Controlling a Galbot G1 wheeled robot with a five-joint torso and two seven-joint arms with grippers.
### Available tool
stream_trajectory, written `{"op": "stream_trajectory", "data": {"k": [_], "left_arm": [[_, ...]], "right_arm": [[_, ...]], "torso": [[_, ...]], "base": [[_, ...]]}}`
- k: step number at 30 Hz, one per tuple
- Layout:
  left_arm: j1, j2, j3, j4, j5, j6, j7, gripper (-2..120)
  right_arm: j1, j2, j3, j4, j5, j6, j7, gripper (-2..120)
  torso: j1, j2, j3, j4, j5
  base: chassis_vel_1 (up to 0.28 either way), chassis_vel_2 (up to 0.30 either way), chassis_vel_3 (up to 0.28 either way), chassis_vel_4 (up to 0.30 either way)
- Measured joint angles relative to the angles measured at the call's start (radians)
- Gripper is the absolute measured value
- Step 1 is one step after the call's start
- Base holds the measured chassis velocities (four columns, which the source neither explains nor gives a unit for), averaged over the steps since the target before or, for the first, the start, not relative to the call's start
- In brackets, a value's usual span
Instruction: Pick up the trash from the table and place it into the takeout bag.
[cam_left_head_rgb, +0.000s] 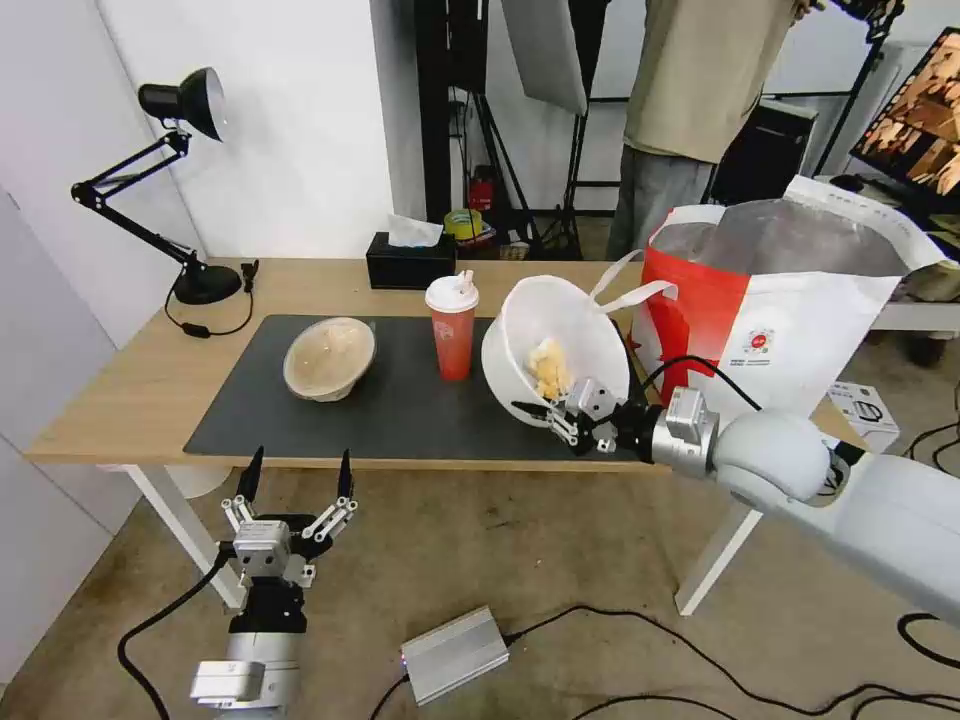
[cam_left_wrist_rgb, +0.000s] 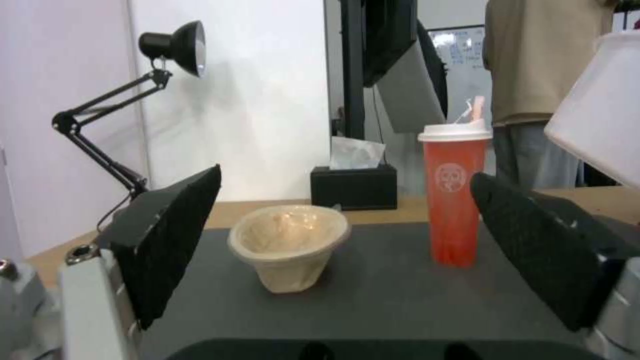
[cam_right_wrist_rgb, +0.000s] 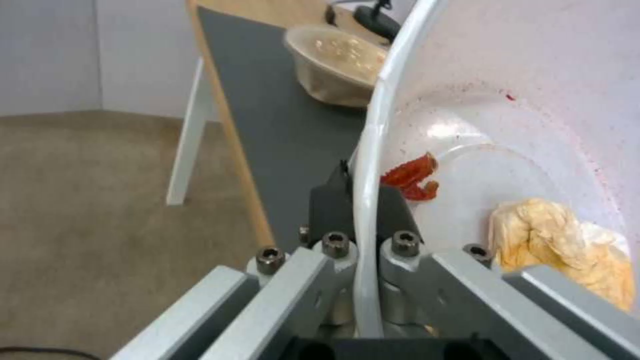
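The left gripper (cam_left_head_rgb: 296, 470) hung open in front of the light-wood table (cam_left_head_rgb: 120, 390). The beige translucent bowl (cam_left_head_rgb: 329, 357) and red drink cup with white lid (cam_left_head_rgb: 452, 326) stood on the mat. The right gripper (cam_left_head_rgb: 545, 412) pinched the rim of the white round bowl with yellowish scraps (cam_left_head_rgb: 560, 345), tilted beside the white-and-red takeout bag (cam_left_head_rgb: 790, 300); levelling it would likely avoid spills.

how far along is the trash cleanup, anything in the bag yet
Nothing looks bagged yet. In hand: the right hand pinches the rim of the tilted white round bowl with yellowish scraps, beside the big white-and-red takeout bag. Left: the red lidded drink cup and beige translucent bowl on the mat. The left hand waits open.
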Motion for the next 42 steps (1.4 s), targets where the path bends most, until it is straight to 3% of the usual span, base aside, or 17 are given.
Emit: {"op": "stream_trajectory", "data": {"k": [16,25,42], "left_arm": [[0.003,-0.004,0.005,-0.008,0.001,0.001,0.003,100],[-0.004,0.0,0.01,0.001,0.003,0.001,0.023,100],[-0.005,0.025,0.015,-0.006,0.006,0.001,0.032,100]], "right_arm": [[-0.061,-0.083,0.074,0.165,0.02,-0.009,-0.007,0],[-0.096,-0.15,0.237,0.216,0.074,-0.003,-0.037,0],[-0.155,-0.289,0.508,0.193,0.189,0.04,-0.08,0]], "torso": [[0.0,0.0,0.0,0.0,0.0001],[0.0,0.0,0.0,0.0001,0.0001],[0.0,0.0,0.0,0.0,0.0001]], "base": [[0.0,0.0,0.0,0.0],[0.0,0.0,0.0,0.0],[0.0,0.0,0.0,0.0]]}}
